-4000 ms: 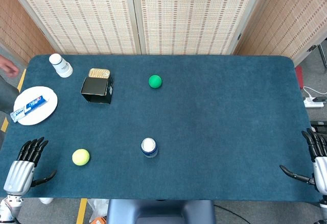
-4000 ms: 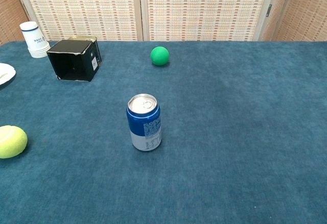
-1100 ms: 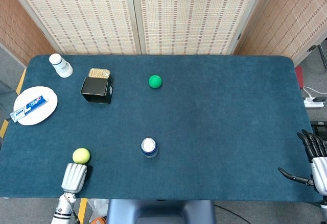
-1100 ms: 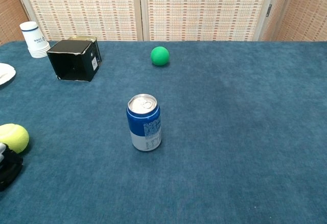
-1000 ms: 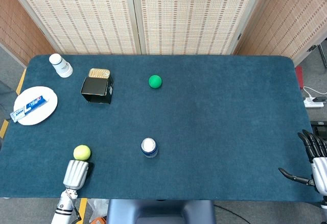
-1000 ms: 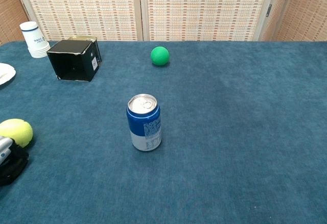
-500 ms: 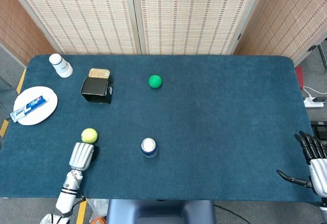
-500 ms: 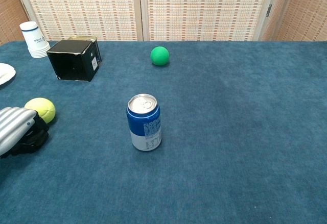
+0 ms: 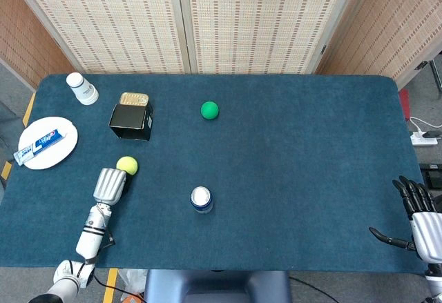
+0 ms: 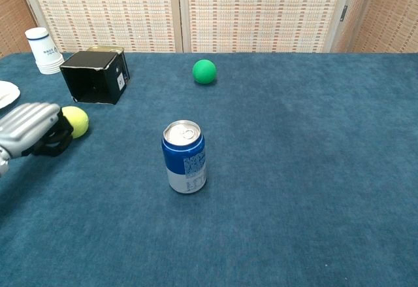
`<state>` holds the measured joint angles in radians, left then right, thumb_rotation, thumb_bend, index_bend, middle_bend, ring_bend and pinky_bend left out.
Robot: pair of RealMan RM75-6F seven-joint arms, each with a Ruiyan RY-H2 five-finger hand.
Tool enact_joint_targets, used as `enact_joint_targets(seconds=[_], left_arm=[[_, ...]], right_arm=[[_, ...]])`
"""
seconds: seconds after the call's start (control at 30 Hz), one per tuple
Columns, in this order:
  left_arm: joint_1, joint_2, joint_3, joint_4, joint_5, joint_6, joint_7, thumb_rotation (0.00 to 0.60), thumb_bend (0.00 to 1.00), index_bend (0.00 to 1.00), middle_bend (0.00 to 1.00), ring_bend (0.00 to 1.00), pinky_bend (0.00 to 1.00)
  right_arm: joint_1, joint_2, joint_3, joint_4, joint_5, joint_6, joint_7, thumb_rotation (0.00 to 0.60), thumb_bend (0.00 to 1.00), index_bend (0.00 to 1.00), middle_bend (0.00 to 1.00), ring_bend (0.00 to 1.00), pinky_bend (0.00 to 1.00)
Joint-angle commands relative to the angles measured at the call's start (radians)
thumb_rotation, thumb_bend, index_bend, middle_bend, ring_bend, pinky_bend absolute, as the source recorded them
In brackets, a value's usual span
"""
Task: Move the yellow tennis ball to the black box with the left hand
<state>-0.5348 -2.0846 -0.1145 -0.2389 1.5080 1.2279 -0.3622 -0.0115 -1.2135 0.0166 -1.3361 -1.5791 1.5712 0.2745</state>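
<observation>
1. Head view: left hand [image 9: 110,183], fingers curled, is touching the yellow tennis ball [image 9: 126,165] rather than gripping it. Ball is sitting near the black box [image 9: 130,121]; it risks rolling off-line. Right hand [image 9: 423,228] is resting spread, holding nothing.
2. Chest view: box opening is facing the ball; can [image 10: 184,156] and green ball [image 10: 204,71] are standing clear on the surface [image 10: 294,169].

Blue-carpeted table [image 9: 290,165] with scattered small items

A green ball [image 9: 209,110] sits toward 12 o'clock, left of the middle. The black box [image 9: 131,121] lies at 10 o'clock with a gold tin [image 9: 134,99] touching its far side, and a stack of white paper cups stands further out in that corner. A white plate [image 9: 59,152] carrying a toothpaste tube [image 9: 36,147] rests at the 9 o'clock edge. The yellow tennis ball [image 9: 126,165] lies near the box's 6 o'clock side. A blue can [image 9: 201,199] stands upright toward 7 o'clock.
</observation>
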Motion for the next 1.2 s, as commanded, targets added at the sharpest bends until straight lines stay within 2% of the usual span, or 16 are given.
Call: enact_joint_targets(seconds=[0.03,0.07,0.1,0.13,0.17,0.2,0.23,0.27,0.3,0.33,0.43,0.57,0.93,1.2], left_arm=[[-0.056,0.01,-0.016,0.005,-0.018,-0.065,-0.054,0.6,0.69,1.0,1.0,1.0,1.0],[-0.067,0.016,-0.012,0.001,-0.017,-0.093,-0.066,0.6,0.67,0.99,1.0,0.98,1.0],[-0.078,0.022,-0.006,-0.003,-0.014,-0.123,-0.073,0.576,0.64,0.95,0.96,0.9,0.97],[-0.094,0.037,0.013,-0.012,-0.001,-0.178,-0.085,0.511,0.6,0.87,0.85,0.76,0.87],[-0.108,0.053,0.034,-0.025,0.012,-0.242,-0.099,0.436,0.55,0.77,0.68,0.55,0.68],[-0.123,0.068,0.045,-0.034,0.016,-0.296,-0.102,0.315,0.48,0.6,0.4,0.3,0.39],[-0.139,0.078,0.039,-0.046,0.011,-0.31,-0.106,0.236,0.42,0.42,0.17,0.11,0.15],[-0.148,0.079,0.028,-0.051,0.002,-0.302,-0.107,0.181,0.4,0.28,0.04,0.01,0.02],[-0.158,0.076,0.01,-0.046,-0.011,-0.275,-0.098,0.15,0.38,0.15,0.0,0.0,0.0],[-0.163,0.074,-0.002,-0.042,-0.019,-0.246,-0.096,0.129,0.37,0.08,0.0,0.0,0.0],[-0.174,0.066,-0.034,-0.013,-0.041,-0.168,-0.099,0.1,0.37,0.02,0.0,0.0,0.0],[-0.178,0.068,-0.05,0.013,-0.059,-0.138,-0.114,0.079,0.36,0.01,0.0,0.0,0.0],[-0.163,0.066,-0.026,0.033,-0.066,-0.217,-0.12,0.083,0.35,0.01,0.0,0.0,0.0],[-0.165,0.07,-0.021,0.026,-0.07,-0.217,-0.12,0.084,0.35,0.02,0.0,0.0,0.0]], right_arm=[[0.003,0.0,0.003,-0.006,0.007,-0.007,-0.007,0.5,0.0,0.0,0.0,0.0,0.0],[0.004,0.0,0.005,-0.007,0.01,-0.01,-0.009,0.501,0.0,0.0,0.0,0.0,0.0],[0.005,0.001,0.006,-0.01,0.013,-0.013,-0.011,0.5,0.0,0.0,0.0,0.0,0.0],[0.007,0.001,0.007,-0.012,0.017,-0.017,-0.013,0.5,0.0,0.0,0.0,0.0,0.0],[0.007,0.001,0.008,-0.014,0.019,-0.019,-0.014,0.5,0.0,0.0,0.0,0.0,0.0],[0.008,0.001,0.009,-0.015,0.021,-0.021,-0.017,0.5,0.0,0.0,0.0,0.0,0.0],[0.009,0.001,0.009,-0.016,0.023,-0.025,-0.02,0.5,0.0,0.0,0.0,0.0,0.0],[0.01,0.001,0.009,-0.017,0.024,-0.027,-0.023,0.5,0.0,0.0,0.0,0.0,0.0],[0.011,0.002,0.008,-0.019,0.024,-0.03,-0.024,0.5,0.0,0.0,0.0,0.0,0.0],[0.012,0.003,0.007,-0.019,0.024,-0.032,-0.024,0.5,0.0,0.0,0.0,0.0,0.0],[0.013,0.005,0.006,-0.02,0.024,-0.037,-0.021,0.5,0.0,0.0,0.0,0.0,0.0],[0.017,0.006,0.007,-0.022,0.026,-0.044,-0.025,0.5,0.0,0.0,0.0,0.0,0.0],[0.016,0.006,0.005,-0.027,0.027,-0.044,-0.032,0.501,0.0,0.0,0.0,0.0,0.0],[0.015,0.007,0.005,-0.019,0.025,-0.039,-0.018,0.5,0.0,0.0,0.0,0.0,0.0]])
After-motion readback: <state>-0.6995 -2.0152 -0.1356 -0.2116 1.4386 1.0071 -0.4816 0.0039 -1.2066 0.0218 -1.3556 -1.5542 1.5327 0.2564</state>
